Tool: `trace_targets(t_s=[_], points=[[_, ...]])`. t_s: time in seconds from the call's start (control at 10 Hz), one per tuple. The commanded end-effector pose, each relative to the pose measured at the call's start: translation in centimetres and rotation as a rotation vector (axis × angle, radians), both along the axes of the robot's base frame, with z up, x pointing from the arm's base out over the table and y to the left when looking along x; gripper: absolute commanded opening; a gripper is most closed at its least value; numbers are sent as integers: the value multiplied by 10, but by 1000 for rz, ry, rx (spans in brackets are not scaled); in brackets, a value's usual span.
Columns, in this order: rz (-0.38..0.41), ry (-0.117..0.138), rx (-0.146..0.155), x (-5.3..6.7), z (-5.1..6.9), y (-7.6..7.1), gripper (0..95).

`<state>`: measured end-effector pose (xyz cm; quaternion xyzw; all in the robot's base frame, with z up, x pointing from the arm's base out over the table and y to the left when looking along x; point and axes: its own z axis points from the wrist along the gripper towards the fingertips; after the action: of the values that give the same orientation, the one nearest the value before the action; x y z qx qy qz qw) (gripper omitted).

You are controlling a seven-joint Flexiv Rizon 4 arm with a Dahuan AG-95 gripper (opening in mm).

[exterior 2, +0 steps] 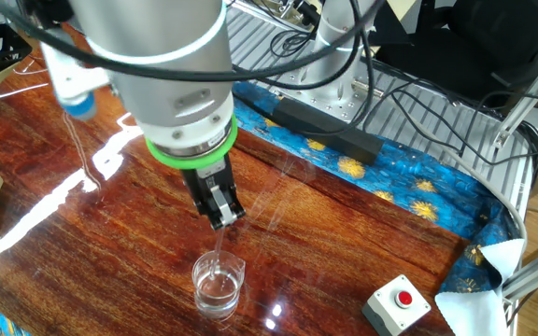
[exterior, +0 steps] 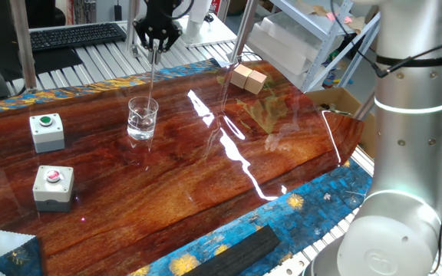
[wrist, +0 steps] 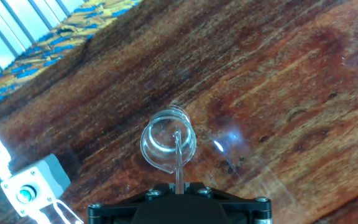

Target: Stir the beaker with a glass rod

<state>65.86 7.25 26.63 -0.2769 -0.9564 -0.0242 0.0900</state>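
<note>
The beaker [exterior: 143,119] is a small clear glass cylinder standing upright on the wooden table; it also shows in the other fixed view [exterior 2: 219,282] and the hand view [wrist: 168,140]. My gripper [exterior: 157,38] hangs straight above it, shut on the glass rod [exterior: 153,77]. The rod hangs down as a thin pale line, and its lower end is inside the beaker's rim in the hand view [wrist: 178,155]. In the other fixed view the gripper [exterior 2: 222,217] is just above the beaker and the rod [exterior 2: 219,245] runs down into it.
Two grey button boxes stand left of the beaker: a green-button one [exterior: 47,131] and a red-button one [exterior: 54,186]. Wooden blocks [exterior: 249,78] lie at the far side. A black bar [exterior: 240,253] lies on the blue cloth at the near edge.
</note>
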Motion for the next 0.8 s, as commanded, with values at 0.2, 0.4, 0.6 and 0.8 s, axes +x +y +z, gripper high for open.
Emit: trace_targets(t_s=[0.2,0.4,0.6,0.8], points=[[-14,-13,-1,-12,-3,5,0],[-15,-18,1,-17,-3,7,0],[-13,-19,2,-19,-1,8,0],[-20,-16,3,-21,1,10,0]])
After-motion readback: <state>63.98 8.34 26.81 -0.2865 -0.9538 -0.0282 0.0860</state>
